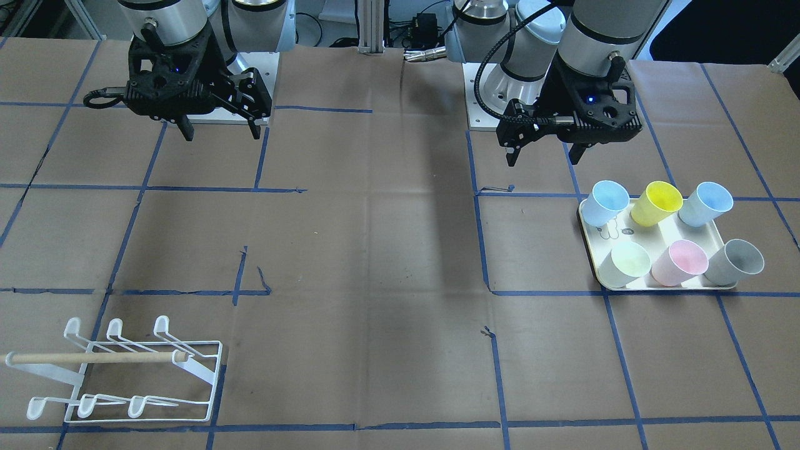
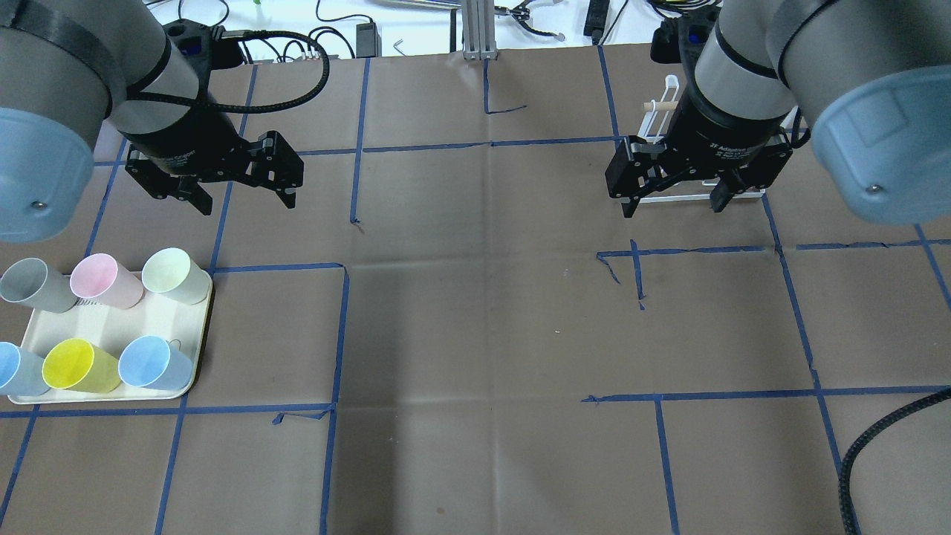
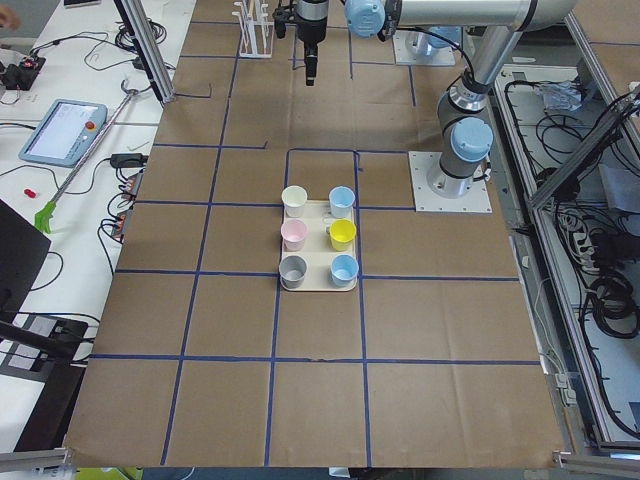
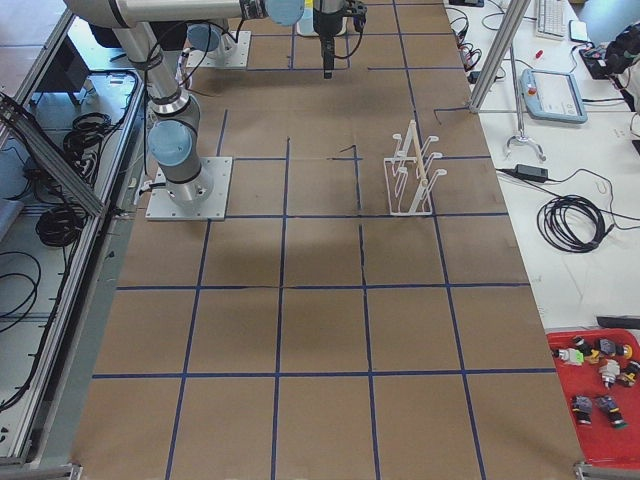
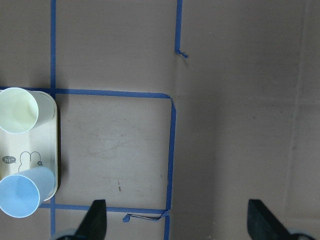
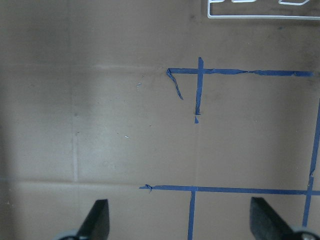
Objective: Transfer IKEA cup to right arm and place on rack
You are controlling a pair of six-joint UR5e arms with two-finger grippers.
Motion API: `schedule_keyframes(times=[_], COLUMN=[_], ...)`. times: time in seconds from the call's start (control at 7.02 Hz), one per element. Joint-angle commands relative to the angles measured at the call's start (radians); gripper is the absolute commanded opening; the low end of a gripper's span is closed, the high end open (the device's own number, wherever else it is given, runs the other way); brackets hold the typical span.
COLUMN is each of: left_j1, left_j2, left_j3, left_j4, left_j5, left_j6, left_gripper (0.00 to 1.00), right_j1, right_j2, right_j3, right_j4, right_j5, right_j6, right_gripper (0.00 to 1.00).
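Note:
Several pastel cups stand on a cream tray (image 2: 111, 319) on my left side: pale green (image 2: 174, 275), pink (image 2: 104, 280), grey (image 2: 33, 284), yellow (image 2: 78, 365) and two blue ones (image 2: 152, 362). My left gripper (image 2: 245, 202) hangs open and empty above the table, beyond the tray; its wrist view shows the pale green cup (image 5: 20, 111) and a blue cup (image 5: 20, 196). My right gripper (image 2: 672, 208) is open and empty, in front of the white wire rack (image 1: 125, 375), which it partly hides in the overhead view (image 2: 657, 119).
Brown paper with blue tape lines covers the table (image 2: 475, 334). A teach pendant (image 4: 555, 95) and cables lie on the side bench. A red bin (image 4: 600, 385) of small parts sits off the table's corner.

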Motion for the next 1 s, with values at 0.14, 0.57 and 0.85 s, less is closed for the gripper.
schedule_keyframes(times=[0.14, 0.57, 0.85], left_j1=[0.000, 0.013, 0.160], left_j2=[0.002, -0.001, -0.013], left_j3=[0.000, -0.003, -0.009], left_j4=[0.001, 0.010, 0.014], left_j5=[-0.005, -0.006, -0.008], left_j6=[-0.002, 0.006, 0.088], left_gripper=[1.00, 1.00, 1.00], right_j1=[-0.001, -0.004, -0.006], right_j2=[0.004, 0.005, 0.005], right_j3=[-0.004, -0.004, -0.002], right_j4=[-0.003, -0.004, -0.013], right_j5=[0.002, 0.002, 0.004], right_j6=[0.002, 0.002, 0.002], right_gripper=[1.00, 1.00, 1.00])
